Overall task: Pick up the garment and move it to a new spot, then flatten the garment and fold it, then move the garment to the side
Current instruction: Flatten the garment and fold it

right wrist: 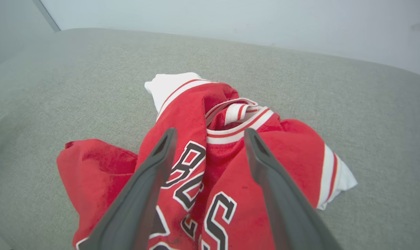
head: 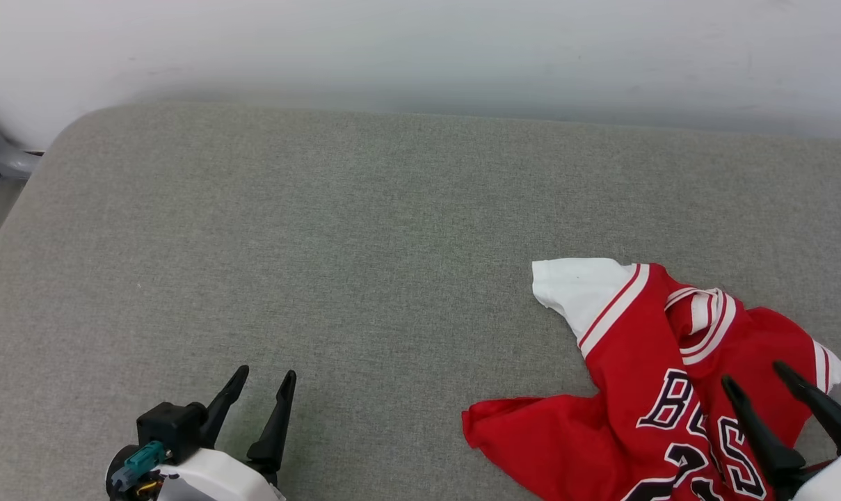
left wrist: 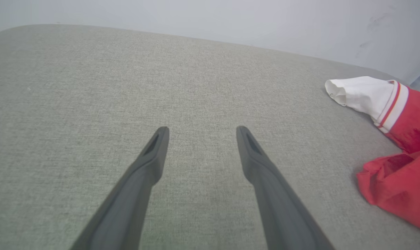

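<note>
The garment (head: pixel 643 390), a red jersey with white sleeves and black lettering, lies crumpled at the lower right of the grey padded table (head: pixel 323 243). My right gripper (head: pixel 755 372) stands open just above its chest lettering, holding nothing; the right wrist view has the garment (right wrist: pixel 210 166) spread under my right gripper (right wrist: pixel 210 133), the striped collar between the fingertips. Over bare table at the lower left my left gripper (head: pixel 266 372) is open and empty. In the left wrist view my left gripper (left wrist: pixel 199 130) points across the table, with the garment (left wrist: pixel 401 146) at the right edge.
A pale wall (head: pixel 420 49) runs behind the table's far edge. A grey metal tube (head: pixel 3 156) stands off the table's far left corner. Bare grey table stretches left of and beyond the garment.
</note>
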`<state>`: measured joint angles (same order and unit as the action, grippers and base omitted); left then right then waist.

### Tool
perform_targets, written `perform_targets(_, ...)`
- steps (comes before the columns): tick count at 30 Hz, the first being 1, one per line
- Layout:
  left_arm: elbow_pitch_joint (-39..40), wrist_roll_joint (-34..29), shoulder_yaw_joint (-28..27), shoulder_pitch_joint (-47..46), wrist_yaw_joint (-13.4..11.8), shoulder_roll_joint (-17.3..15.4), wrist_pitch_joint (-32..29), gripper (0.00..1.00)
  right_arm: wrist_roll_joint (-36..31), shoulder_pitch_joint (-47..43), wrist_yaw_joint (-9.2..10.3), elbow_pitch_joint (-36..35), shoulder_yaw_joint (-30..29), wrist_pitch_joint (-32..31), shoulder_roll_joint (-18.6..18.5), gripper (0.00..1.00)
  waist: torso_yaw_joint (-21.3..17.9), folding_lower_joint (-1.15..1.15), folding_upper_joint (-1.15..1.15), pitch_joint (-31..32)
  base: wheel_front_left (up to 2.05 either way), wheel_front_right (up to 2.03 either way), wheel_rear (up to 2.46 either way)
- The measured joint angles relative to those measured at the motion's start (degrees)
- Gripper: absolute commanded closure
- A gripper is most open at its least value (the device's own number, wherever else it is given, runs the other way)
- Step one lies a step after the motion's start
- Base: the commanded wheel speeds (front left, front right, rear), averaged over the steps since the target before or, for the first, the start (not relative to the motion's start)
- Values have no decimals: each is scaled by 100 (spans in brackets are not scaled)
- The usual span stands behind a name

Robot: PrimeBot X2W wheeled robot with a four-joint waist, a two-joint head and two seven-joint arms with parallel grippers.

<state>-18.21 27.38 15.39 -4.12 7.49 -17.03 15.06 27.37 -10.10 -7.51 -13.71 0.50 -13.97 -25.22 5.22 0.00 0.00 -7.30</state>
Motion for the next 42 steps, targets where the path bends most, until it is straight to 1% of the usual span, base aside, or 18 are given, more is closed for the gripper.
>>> perform_targets(2,47,-4,-2,0,0,-1,0,0,-58,-71,-2,234,-55,799,149,0,-12,0,0,3,0,0,0)
perform_targets(5,89,-38,10,2,0,-2,0,0,-425,-153,3,587,-19,1866,146,0,-17,0,0,13,0,0,0)
perform_targets(6,93,-41,13,2,0,-5,0,0,-653,-219,-3,725,41,2161,86,0,-19,0,0,21,0,0,0)
perform_targets(7,99,-40,20,5,0,-3,0,0,-750,-279,-2,865,56,2474,127,0,-24,0,0,24,0,0,0)
perform_targets(9,112,-40,15,7,0,-13,0,0,-988,-366,-1,1091,71,2785,237,0,-37,0,0,24,0,0,0)
perform_targets(11,123,-41,-5,19,0,-18,0,0,-1171,-393,-2,1212,-54,2880,424,0,-62,0,0,24,0,0,0)
perform_targets(12,149,-44,-37,27,0,-21,0,0,-1311,-388,-1,1033,-280,2891,672,0,-92,0,0,26,0,0,0)
perform_targets(15,196,-82,-48,37,0,-9,0,0,-1499,-428,-1,719,-557,2904,979,0,-103,0,0,30,0,0,0)
perform_targets(19,263,-113,-21,40,0,9,0,0,-1634,-627,-2,520,-849,2904,1291,0,-108,0,0,47,0,0,0)
perform_targets(24,277,-96,252,35,0,-91,-70,0,-1753,-737,-2,612,-1110,2905,1570,0,-168,0,0,64,0,0,0)
perform_targets(28,186,-24,281,-92,-19,-272,-582,0,-1841,-688,-2,642,-1120,2905,1661,0,-322,0,0,55,0,0,0)
perform_targets(32,421,4,406,-348,-43,-410,-1274,0,-1868,-626,-2,648,-1116,2905,1736,0,-509,0,0,26,0,0,0)
perform_targets(37,948,153,661,-1010,-24,-558,-2383,0,-1869,-521,-2,745,-1156,2904,1815,0,-716,0,0,-44,0,0,0)
perform_targets(38,948,153,661,-1010,-24,-558,-2383,0,-1869,-521,-2,745,-1156,2904,1815,0,-716,0,0,-44,0,0,0)
perform_targets(39,1078,215,768,-1378,-16,-615,-2867,0,-1870,-503,-2,775,-1148,2905,1823,0,-788,0,0,-66,0,0,0)
perform_targets(40,1125,240,827,-1579,-16,-624,-3116,0,-1870,-482,-2,798,-1147,2905,1829,0,-821,0,0,-74,0,0,0)
perform_targets(41,1125,240,827,-1579,-16,-624,-3116,0,-1870,-482,-2,798,-1147,2905,1829,0,-821,0,0,-74,0,0,0)
perform_targets(42,1168,279,905,-1783,-15,-628,-3371,0,-1871,-465,-2,818,-1124,2904,1830,0,-854,0,0,-78,0,0,0)
